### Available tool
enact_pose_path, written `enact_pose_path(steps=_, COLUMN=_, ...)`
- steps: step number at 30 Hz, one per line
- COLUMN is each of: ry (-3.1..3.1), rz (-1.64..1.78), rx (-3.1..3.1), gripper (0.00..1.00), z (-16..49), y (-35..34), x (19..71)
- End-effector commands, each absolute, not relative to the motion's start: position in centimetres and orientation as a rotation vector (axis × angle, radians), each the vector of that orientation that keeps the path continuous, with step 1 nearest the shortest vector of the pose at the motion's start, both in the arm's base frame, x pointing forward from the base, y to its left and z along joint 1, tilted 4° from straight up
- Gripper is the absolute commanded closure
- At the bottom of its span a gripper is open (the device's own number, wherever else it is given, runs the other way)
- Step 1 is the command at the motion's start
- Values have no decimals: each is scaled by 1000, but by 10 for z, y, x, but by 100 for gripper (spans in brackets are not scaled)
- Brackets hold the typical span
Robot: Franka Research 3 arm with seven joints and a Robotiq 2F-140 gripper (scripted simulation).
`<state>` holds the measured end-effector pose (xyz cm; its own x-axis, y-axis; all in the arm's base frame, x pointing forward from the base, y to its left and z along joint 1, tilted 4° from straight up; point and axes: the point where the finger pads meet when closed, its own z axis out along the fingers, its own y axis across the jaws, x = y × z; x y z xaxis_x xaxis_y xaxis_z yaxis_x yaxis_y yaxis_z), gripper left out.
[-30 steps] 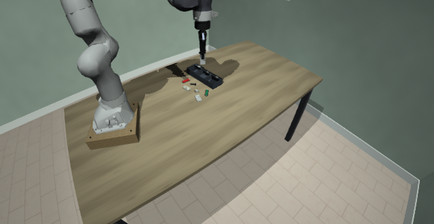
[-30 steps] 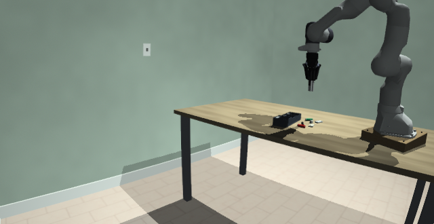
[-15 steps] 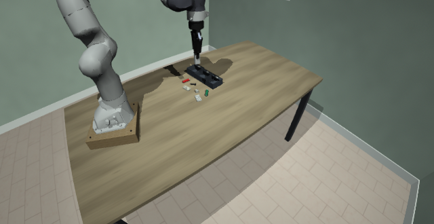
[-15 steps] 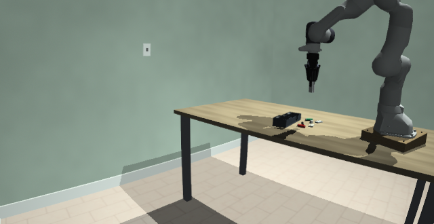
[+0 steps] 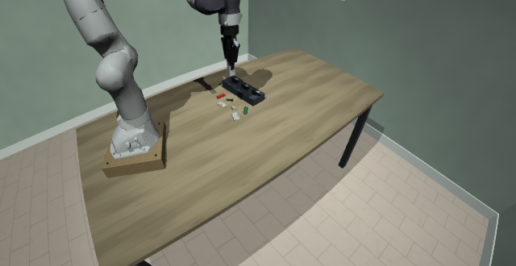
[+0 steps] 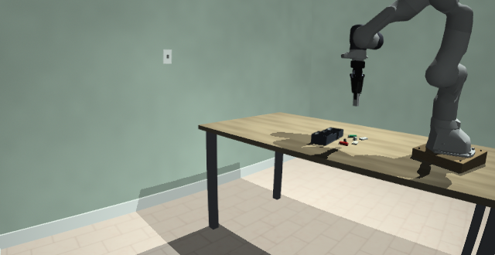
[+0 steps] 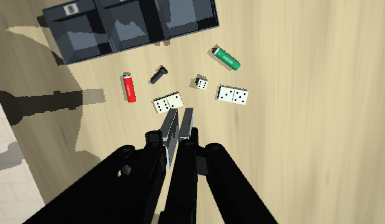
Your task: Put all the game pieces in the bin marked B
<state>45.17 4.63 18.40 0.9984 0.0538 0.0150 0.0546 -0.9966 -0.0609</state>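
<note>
My gripper (image 5: 230, 72) (image 6: 355, 102) (image 7: 182, 120) is shut and empty, hanging well above the table near the small objects. A dark row of bins (image 5: 247, 97) (image 6: 327, 136) stands on the table; its end compartment carries the label B (image 7: 70, 8). Two white dominoes (image 7: 168, 102) (image 7: 232, 94) (image 5: 222, 104) (image 5: 235, 116) and a small white die (image 7: 201, 83) (image 5: 233, 108) lie on the table beside the bins. In the wrist view the nearer domino lies just beyond my fingertips.
A red lighter (image 7: 129, 87) (image 5: 220, 95) (image 6: 343, 143), a green lighter (image 7: 226, 58) (image 5: 245, 110) (image 6: 352, 135) and a small black piece (image 7: 158, 75) (image 5: 230, 100) lie among the game pieces. The robot base (image 5: 135, 153) sits at the table's left.
</note>
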Motion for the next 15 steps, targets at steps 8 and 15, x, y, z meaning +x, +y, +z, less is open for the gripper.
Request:
enact_pose_path(steps=8, ry=-198, rz=-36, rx=-3067, gripper=95, z=185, y=47, x=453)
enact_pose_path(steps=15, ry=-415, rz=-43, rx=-3047, gripper=95, z=163, y=52, x=477)
